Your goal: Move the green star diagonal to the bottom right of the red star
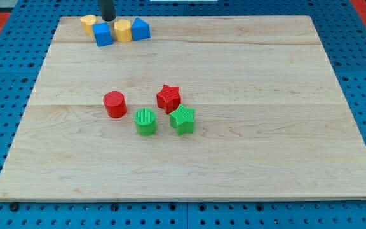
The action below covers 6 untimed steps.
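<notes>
The green star (183,119) lies on the wooden board (265,95) just below and to the right of the red star (169,97), touching it or nearly so. My tip (108,20) is at the view's top left edge of the board, among the yellow and blue blocks, far from both stars. It stands just behind the blue cube (103,35), between a yellow block (89,24) and a yellow hexagonal block (123,30).
A red cylinder (114,104) and a green cylinder (145,121) lie left of the stars. A blue block (141,28) sits right of the yellow hexagonal block. A blue pegboard surrounds the board.
</notes>
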Motion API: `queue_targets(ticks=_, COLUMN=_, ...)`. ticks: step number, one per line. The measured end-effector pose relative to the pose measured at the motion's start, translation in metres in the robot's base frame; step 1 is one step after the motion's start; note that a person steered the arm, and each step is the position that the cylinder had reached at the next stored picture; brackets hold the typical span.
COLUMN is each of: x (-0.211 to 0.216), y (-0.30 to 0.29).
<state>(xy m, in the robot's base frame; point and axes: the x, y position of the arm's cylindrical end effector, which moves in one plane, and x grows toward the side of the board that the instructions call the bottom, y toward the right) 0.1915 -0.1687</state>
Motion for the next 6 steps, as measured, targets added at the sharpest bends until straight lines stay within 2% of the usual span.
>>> queue_targets(ticks=6, x=0.0004, y=0.0025)
